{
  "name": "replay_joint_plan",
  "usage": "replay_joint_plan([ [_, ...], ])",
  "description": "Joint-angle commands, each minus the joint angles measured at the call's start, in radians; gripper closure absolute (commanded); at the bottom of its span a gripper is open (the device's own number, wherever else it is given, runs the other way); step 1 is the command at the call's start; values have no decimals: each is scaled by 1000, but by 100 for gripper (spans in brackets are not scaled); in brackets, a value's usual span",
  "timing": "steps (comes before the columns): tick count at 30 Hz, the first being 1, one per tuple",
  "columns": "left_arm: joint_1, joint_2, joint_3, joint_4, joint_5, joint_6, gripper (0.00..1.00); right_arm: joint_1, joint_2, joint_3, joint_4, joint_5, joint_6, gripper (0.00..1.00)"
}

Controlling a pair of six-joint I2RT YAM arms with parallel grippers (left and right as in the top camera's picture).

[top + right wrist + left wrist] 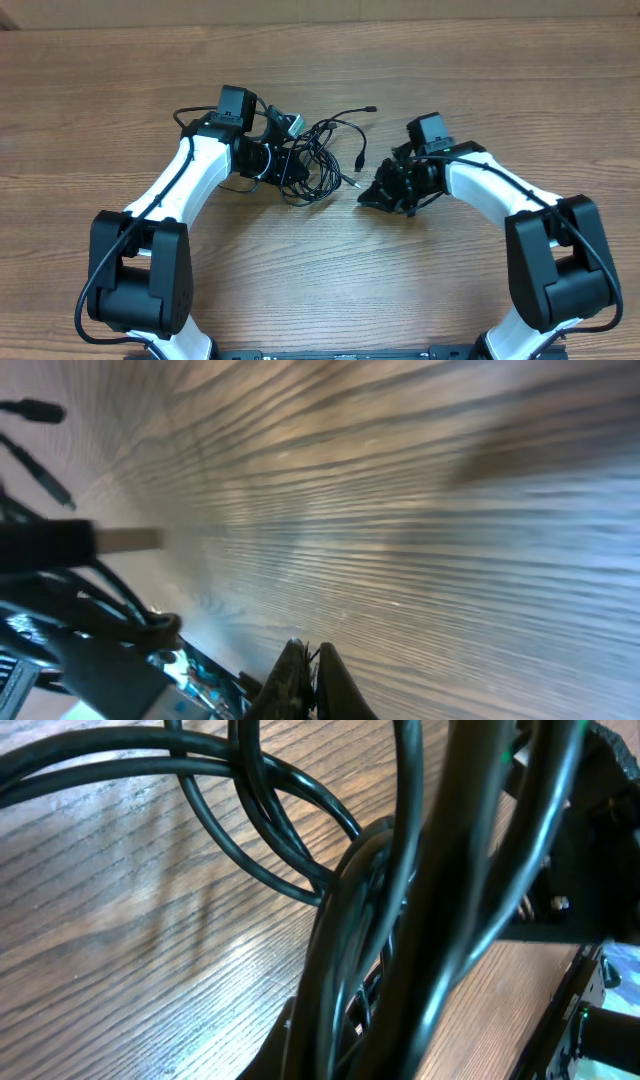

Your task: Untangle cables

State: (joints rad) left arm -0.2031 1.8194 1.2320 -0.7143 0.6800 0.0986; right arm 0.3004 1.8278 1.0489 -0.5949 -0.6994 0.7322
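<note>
cables: black tangle, upper centre of overhead frame, raised off desk | left jaws: closed, buried in tangle's left edge, grip unclear | right jaws: closed, empty, just right of tangle

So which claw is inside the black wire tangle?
The left claw, buried in the thin black tangled cables; the right claw sits just outside the bunch.

No legible txt, labels or nos. anywhere in view.
</note>
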Motion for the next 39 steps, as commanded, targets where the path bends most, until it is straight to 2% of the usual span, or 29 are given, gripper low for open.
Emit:
replay_joint_plan([
  [1,-8,-33,-7,-15,25,19,96,5,-32,-1,31,2,2,96],
  [5,-16,-33,-7,-51,35,90,96,7,-32,-1,81,-14,43,96],
  [18,-24,-28,-7,-44,35,89,96,8,-32,-1,103,-65,27,96],
  [27,-72,-26,-7,-43,51,131,95,42,-32,-1,180,-64,83,96],
  [34,-83,-26,-7,-41,51,130,96,74,-32,-1,190,-40,76,96],
  [39,-57,-26,-7,-45,114,122,96,64,-32,0,158,-37,-11,96],
])
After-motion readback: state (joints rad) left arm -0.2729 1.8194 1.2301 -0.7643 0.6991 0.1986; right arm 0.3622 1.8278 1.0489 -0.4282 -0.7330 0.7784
